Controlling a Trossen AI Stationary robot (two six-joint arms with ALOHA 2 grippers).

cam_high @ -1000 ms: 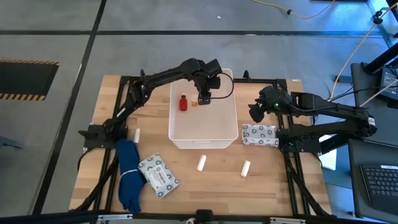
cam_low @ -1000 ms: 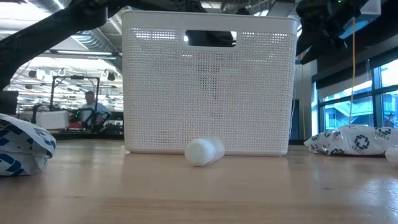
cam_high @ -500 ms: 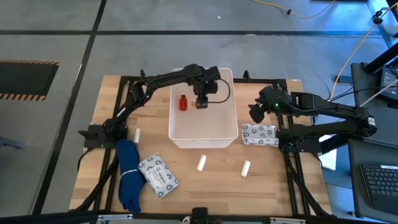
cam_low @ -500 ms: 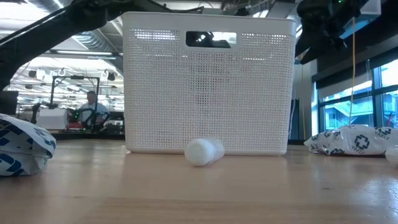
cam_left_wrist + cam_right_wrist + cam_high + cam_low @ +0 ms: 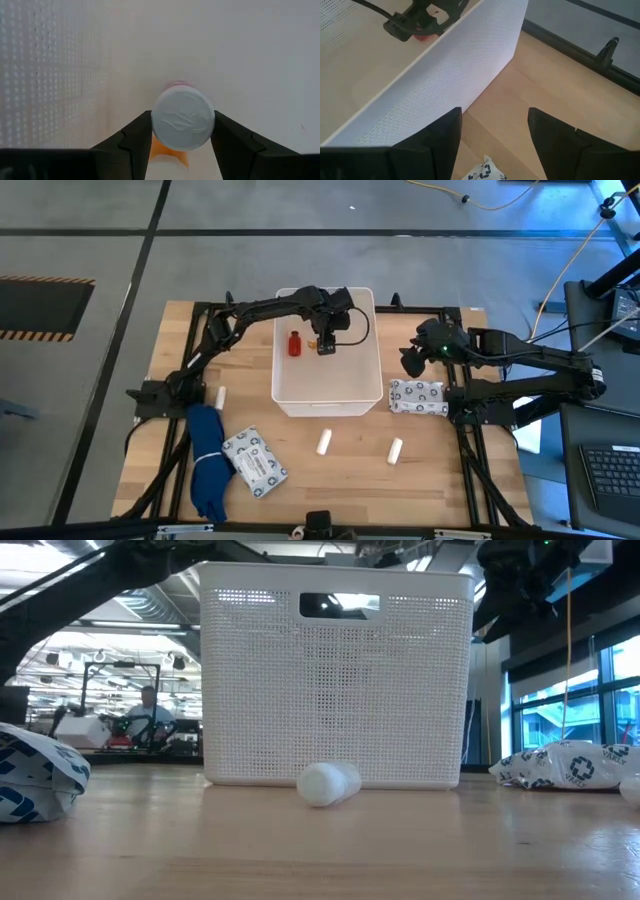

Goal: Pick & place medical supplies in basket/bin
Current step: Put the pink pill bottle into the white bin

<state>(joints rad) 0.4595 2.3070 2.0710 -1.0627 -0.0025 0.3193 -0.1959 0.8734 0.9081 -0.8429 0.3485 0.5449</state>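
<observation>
The white basket stands at the table's middle, with a red bottle lying on its floor. My left gripper reaches down inside the basket beside the bottle, shut on a small white-ended cylinder. An orange bit shows just under it; whether it belongs to the cylinder I cannot tell. My right gripper hovers open to the right of the basket, with nothing between its fingers. My left gripper pinches the cylinder's round sides between its two fingers, coming from above and pointing steeply down. The cylinder's flat white end faces up along the fingers. Whether its lower end touches the basket floor I cannot tell.
On the wood lie three short white cylinders, a printed packet right of the basket, another packet at the near left, and a blue cloth. Black frame rails run along both table sides.
My left gripper has sunk lower into the basket with the white-ended cylinder still between its fingers, shifting a little toward the red bottle. Its dark shape now shows through the basket's handle slot in the low view.
</observation>
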